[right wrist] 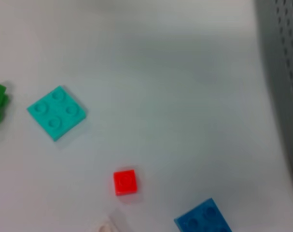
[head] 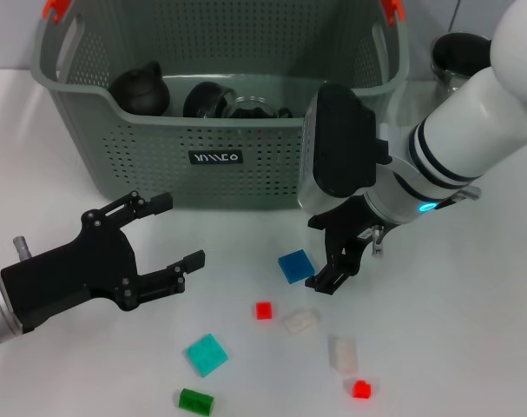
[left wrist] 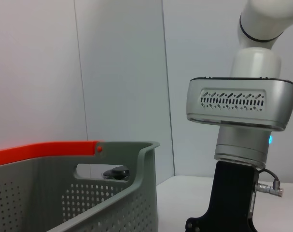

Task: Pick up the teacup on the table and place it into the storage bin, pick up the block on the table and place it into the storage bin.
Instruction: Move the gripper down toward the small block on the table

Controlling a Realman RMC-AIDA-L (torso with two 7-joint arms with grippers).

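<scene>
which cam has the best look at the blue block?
Head view: the blue block shows whole on the table beside the right gripper. The right wrist view cuts it off at the frame edge. The left wrist view misses it.

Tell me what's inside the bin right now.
In the bin, the head view shows a dark teapot, a dark cup-like piece and a glass item. The front wall and the right gripper arm hide the rest.
</scene>
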